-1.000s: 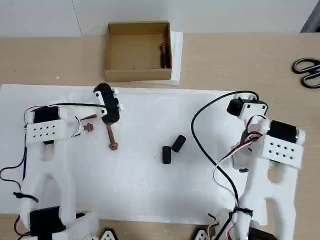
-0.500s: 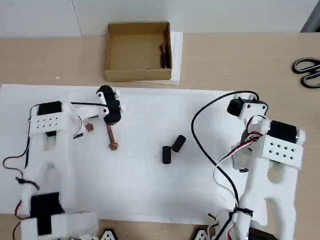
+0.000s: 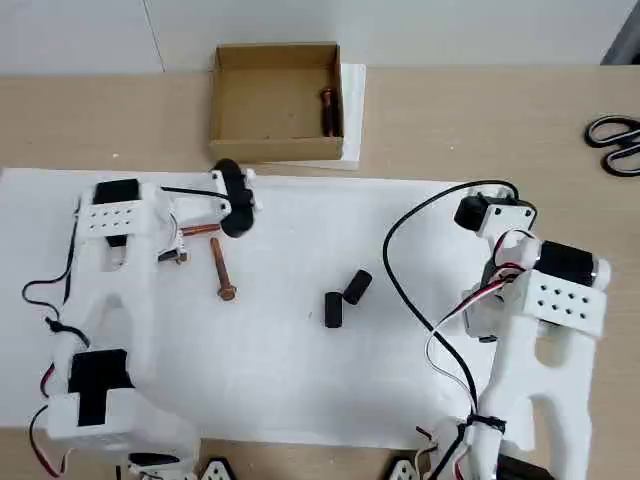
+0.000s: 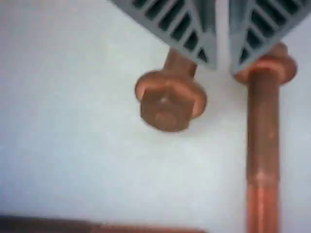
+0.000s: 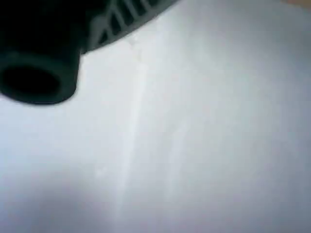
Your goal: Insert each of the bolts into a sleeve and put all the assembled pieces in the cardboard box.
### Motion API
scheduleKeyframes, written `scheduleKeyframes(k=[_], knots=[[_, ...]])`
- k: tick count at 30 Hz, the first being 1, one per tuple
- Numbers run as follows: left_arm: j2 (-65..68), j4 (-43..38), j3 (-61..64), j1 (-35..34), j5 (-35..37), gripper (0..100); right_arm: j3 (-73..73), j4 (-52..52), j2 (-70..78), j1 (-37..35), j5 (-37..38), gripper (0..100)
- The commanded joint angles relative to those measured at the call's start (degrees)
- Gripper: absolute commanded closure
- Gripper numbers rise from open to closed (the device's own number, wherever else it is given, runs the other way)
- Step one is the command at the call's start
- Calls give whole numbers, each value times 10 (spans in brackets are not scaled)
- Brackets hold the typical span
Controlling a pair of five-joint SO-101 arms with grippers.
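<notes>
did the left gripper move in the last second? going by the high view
Yes. The left gripper has shifted toward the box, and the gap to its near wall has narrowed.

Black-handled scissors (image 3: 615, 143) lie on the wooden table (image 3: 450, 120), beyond the white paper sheet (image 3: 300, 380).

box (image 3: 232, 100) at table's far edge, bolt-in-sleeve (image 3: 327, 110) along its scissors-side wall | bolt (image 3: 221, 268) loose on sheet (image 3: 300, 400), second bolt (image 3: 200, 229) crosswise at left arm (image 3: 110, 290) tip | sleeve (image 3: 334, 309) and second sleeve (image 3: 357, 287) mid-sheet, just beside each other | right arm (image 3: 545, 340) at sheet edge | scissors (image 3: 615, 143) on bare table
</notes>
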Motion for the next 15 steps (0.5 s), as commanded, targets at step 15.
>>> scheduleKeyframes(k=[15], knots=[[67,-33,-44,-4,-5,900,-4,-9,-15,5,7,995]])
